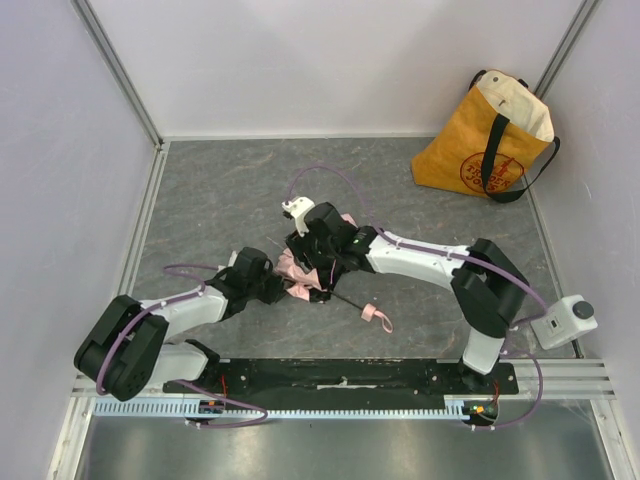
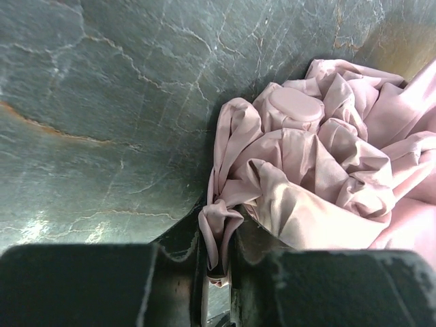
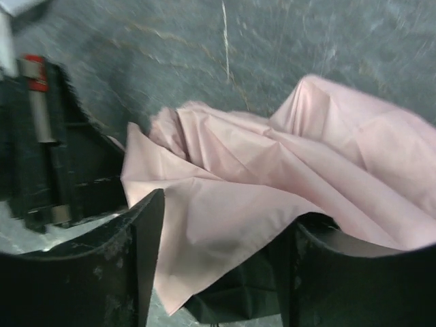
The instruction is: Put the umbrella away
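Low on the left of the top view, the left arm (image 1: 190,310) reaches toward the middle of the grey stone table (image 1: 220,190). The left jaws are almost shut and pinch a fold of the pink umbrella (image 2: 306,184). The umbrella lies crumpled on the table in the middle of the frame, between the two arms. Just to the right, the right jaws stand wide open, with pink cloth lying loose between them. The umbrella's pink strap (image 1: 377,315) lies a bit lower right. A yellow tote bag (image 1: 480,140) stands well apart in the upper right corner.
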Robot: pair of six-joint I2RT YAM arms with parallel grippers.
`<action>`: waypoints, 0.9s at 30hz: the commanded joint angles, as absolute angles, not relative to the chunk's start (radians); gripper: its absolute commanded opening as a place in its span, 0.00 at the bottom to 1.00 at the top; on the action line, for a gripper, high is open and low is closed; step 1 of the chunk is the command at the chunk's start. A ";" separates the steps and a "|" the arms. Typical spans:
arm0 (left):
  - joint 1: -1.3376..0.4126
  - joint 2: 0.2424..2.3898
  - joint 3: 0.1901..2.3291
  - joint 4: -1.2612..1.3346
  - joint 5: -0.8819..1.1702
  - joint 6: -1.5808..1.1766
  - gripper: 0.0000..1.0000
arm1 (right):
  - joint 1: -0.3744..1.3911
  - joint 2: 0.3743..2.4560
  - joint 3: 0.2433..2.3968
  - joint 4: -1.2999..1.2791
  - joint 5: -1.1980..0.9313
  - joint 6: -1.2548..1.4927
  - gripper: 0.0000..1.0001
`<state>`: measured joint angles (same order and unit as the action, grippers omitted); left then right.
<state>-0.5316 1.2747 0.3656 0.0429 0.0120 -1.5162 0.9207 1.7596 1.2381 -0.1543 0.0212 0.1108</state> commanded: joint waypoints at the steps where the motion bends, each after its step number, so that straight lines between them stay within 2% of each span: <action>1: -0.531 1.259 0.351 -0.045 0.021 -1.451 0.01 | 0.920 1.830 1.234 -0.196 0.084 0.101 0.58; 7: -0.532 1.258 0.357 -0.031 0.031 -1.451 0.02 | 0.920 1.807 0.956 0.029 0.083 0.256 0.24; 11: -0.531 1.252 0.351 -0.008 0.041 -1.447 0.02 | 0.917 1.857 0.878 0.146 0.026 0.285 0.22; 13: -0.532 1.238 0.339 -0.003 0.046 -1.448 0.02 | 0.917 1.903 0.885 0.153 0.003 0.269 0.12; 16: -0.532 1.195 0.307 0.066 0.051 -1.442 0.02 | 0.902 1.936 0.882 0.184 -0.049 0.235 0.07; 17: -0.532 1.178 0.292 0.095 0.054 -1.431 0.07 | 0.890 1.939 0.876 0.201 -0.069 0.227 0.06; 21: -0.531 1.126 0.259 0.132 0.045 -1.427 0.50 | 0.861 1.962 0.897 0.186 -0.106 0.173 0.01; 25: -0.532 1.126 0.267 0.149 0.038 -1.434 0.80 | 0.861 1.973 0.904 0.186 -0.130 0.126 0.00; 27: -0.532 1.141 0.275 0.161 0.038 -1.445 0.87 | 0.859 1.971 0.899 0.193 -0.136 0.111 0.00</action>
